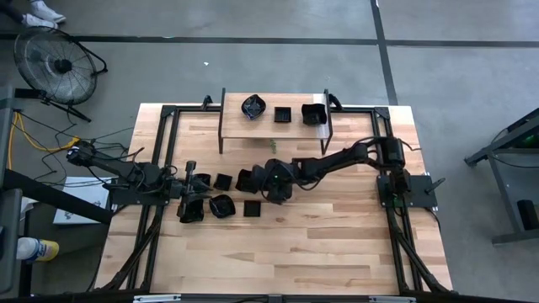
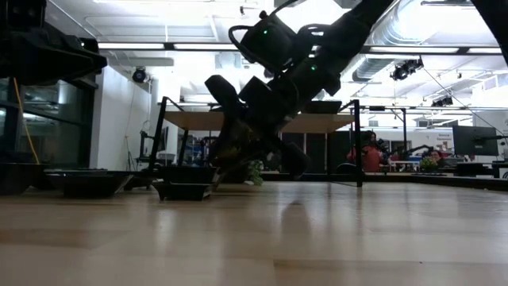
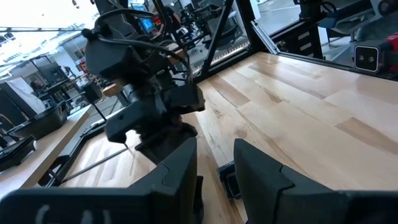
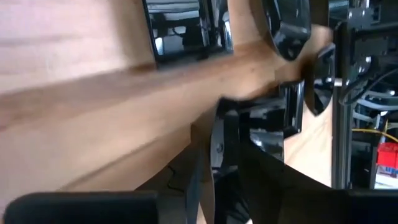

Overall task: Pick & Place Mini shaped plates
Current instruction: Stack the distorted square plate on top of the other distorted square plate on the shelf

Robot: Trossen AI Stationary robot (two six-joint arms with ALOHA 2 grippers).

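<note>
Several small glossy black plates lie on the wooden table, among them one in the high view (image 1: 221, 204) and a square one (image 1: 252, 208). Three more sit on the raised shelf (image 1: 274, 128) at the back, such as a scalloped plate (image 1: 253, 107). My right gripper (image 1: 259, 180) is at mid-table, closing on a black plate (image 1: 246, 179); it also shows in the low view (image 2: 238, 139). My left gripper (image 1: 190, 192) is open at the left, among the plates, its fingers either side of a small plate (image 3: 227, 179) farther off on the table. My right gripper is closing its two fingers on the plate's thin rim (image 4: 219, 146). It comes slanting down from the table's right side. In the low view the gripper is tilted and off the table top; whether the plate is clear of the table I cannot tell.
More plates lie near the left gripper (image 1: 192, 209) and just beyond it (image 1: 223, 180). The shelf's black frame posts (image 1: 221, 126) stand at the back. Bare wood lies toward the near edge (image 1: 278, 261). People and benches show in the room behind (image 2: 369, 155).
</note>
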